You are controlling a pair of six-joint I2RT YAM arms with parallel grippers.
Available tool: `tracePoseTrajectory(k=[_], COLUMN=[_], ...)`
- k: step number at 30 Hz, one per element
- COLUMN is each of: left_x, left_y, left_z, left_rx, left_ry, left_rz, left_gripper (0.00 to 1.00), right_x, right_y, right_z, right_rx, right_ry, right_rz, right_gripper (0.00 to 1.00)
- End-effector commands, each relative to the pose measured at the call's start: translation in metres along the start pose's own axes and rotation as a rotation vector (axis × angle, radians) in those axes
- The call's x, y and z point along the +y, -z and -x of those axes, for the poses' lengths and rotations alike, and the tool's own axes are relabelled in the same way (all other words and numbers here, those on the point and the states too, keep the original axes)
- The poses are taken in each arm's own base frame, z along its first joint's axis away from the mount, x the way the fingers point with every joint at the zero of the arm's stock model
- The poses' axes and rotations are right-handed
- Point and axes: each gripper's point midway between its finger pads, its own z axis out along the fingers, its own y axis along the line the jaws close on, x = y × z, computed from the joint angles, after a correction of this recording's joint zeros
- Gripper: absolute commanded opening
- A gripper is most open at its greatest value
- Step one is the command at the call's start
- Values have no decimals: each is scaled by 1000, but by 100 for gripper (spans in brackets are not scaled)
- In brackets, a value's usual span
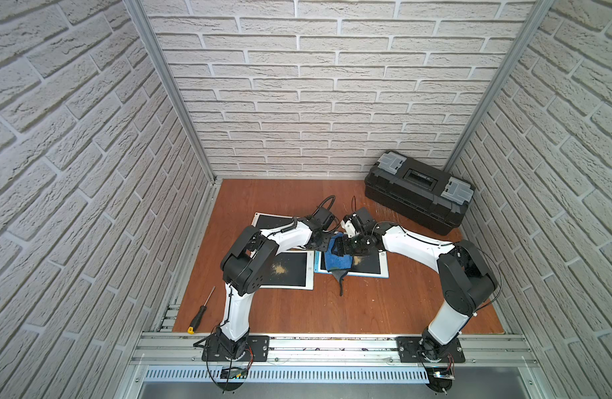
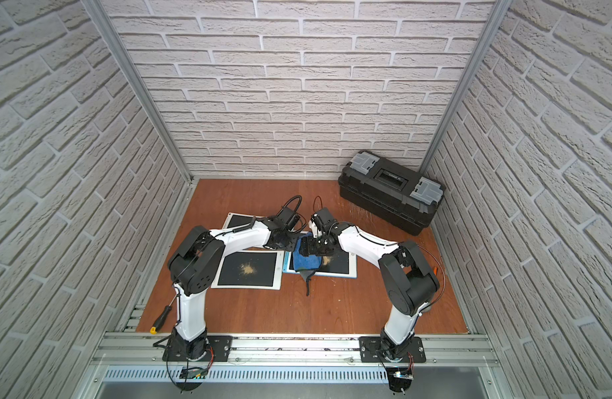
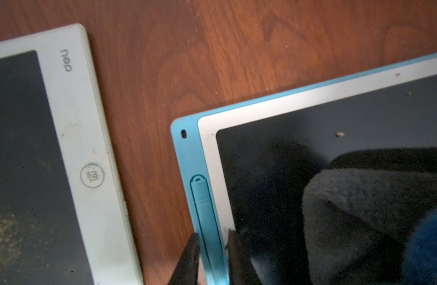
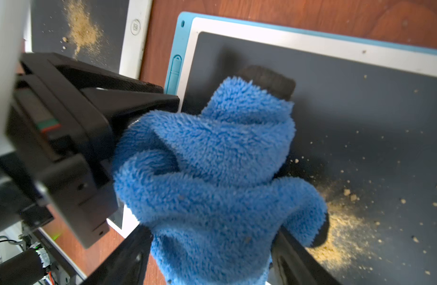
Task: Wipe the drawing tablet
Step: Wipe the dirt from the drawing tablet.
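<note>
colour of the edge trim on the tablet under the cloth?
Light blue trim around a white bezel, clearest in the left wrist view.

both arms reach inward, wrists nearly meeting; left gripper (image 3: pixel 211 249) pinches narrow, right gripper (image 4: pixel 207 256) stands wide, pointing down.

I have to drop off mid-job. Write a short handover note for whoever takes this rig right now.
Left gripper: nearly closed on the side edge of the blue-framed tablet, at the pen slot, pinning it to the table.
Right gripper: jaws wide around the bunched blue cloth, over that tablet's screen.
Powder sits on the screen beside the cloth; loose grains are scattered further out.
The white-framed tablet alongside also carries a powder patch. A third tablet lies behind the left arm, mostly hidden.
Done: tablet braced, cloth on screen.
Left: sweep the powder off, then check the others.
</note>
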Motion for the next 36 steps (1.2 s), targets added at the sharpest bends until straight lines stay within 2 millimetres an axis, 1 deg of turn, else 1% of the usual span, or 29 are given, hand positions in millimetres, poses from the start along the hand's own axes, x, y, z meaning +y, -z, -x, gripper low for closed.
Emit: tracePoseTrajectory(k=[1,3,8,9,10,11,12,13,14,16,17,19,22,26,31,36], left_x=[15,15,15,15,16,16,16,17,18,19,20,23,27,29,30,31], left_y=[-35,-36,-36,-36,-37,-37,-36,-37,-37,-38,-39,-40,-42,-43,-45,-45], left_z=[-81,-81,-83,-83,-84,-84,-85,-85,-86,-88,-89,-92,-94,-97,-99,-100], left_rx=[267,267,272,272,273,272,274,275,278,286,290,299,310,316,320,321], left_ry=[-31,-29,-30,-28,-28,-25,-27,-27,-26,-26,-26,-29,-33,-36,-36,-35], left_rz=[44,40,40,42,44,46,47,48,50,54,57,70,90,103,106,106], left_gripper=[22,22,22,22,21,21,21,21,20,18,15,11,8,8,8,7], right_x=[2,1,-6,-7,-9,-9,-9,-10,-12,-16,-18,-26,-37,-54,-82,-102], right_y=[-4,-9,-22,-25,-29,-31,-34,-37,-39,-42,-43,-44,-43,-40,-28,-14], right_z=[-2,0,11,14,17,19,21,22,22,20,18,13,3,-6,-13,-16], right_rx=[-2,-6,-11,-10,-7,-4,-4,1,4,14,16,23,38,40,17,-5], right_ry=[19,19,33,36,41,44,46,46,46,42,41,37,37,15,-55,-97], right_rz=[-45,-58,-122,-135,-146,-152,-156,-161,-166,-184,-194,-217,-249,-298,-351,-386], right_gripper=[68,67,67,66,63,56,45,32,24,9,7,4,2,2,2,2])
